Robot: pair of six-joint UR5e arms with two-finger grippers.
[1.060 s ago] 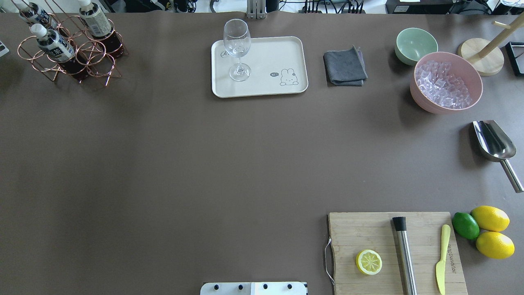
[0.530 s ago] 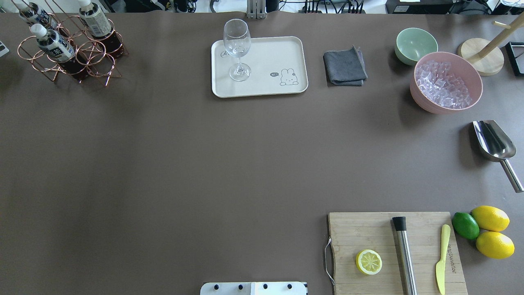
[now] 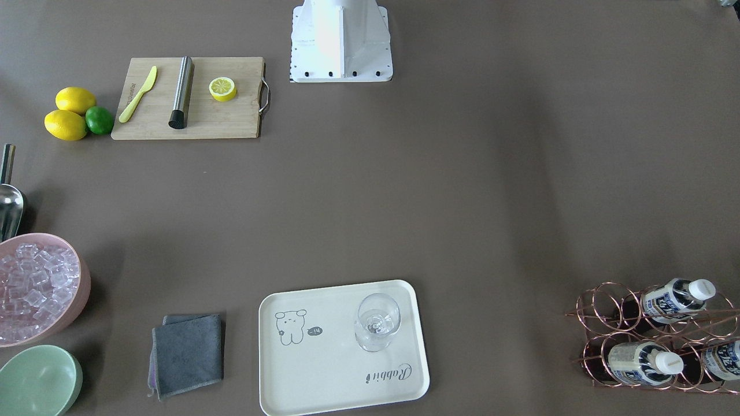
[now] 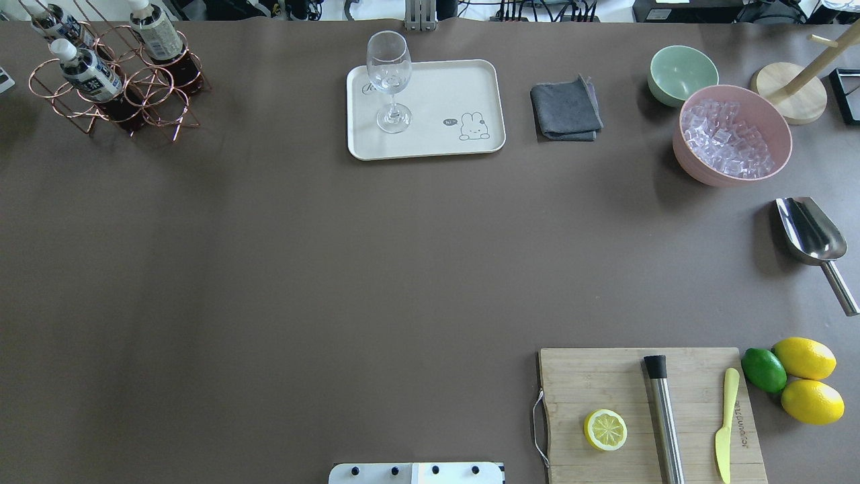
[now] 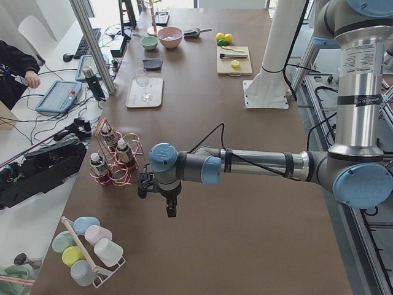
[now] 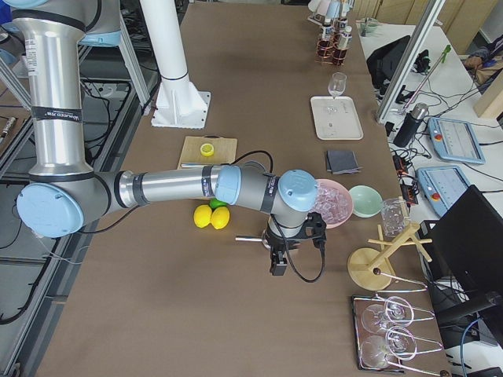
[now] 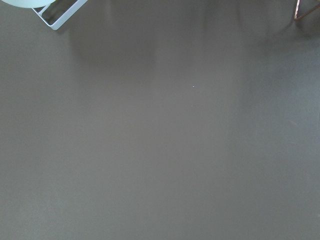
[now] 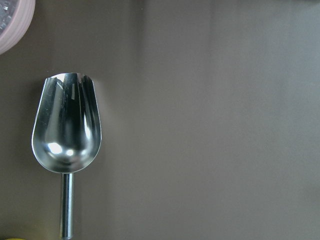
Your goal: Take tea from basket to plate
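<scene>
Left hand hanging over the counter beside the basket, grip can't be told, three tea bottles sitting in the basket, plate mid-counter carrying a wine glass, right hand above the scoop, grip likewise unclear

Left arm and right arm — silver tubes, pale-blue joint caps, a black cable along each, printed labels. Left gripper black. White pedestal — 4 black bolts at its foot.
</scene>
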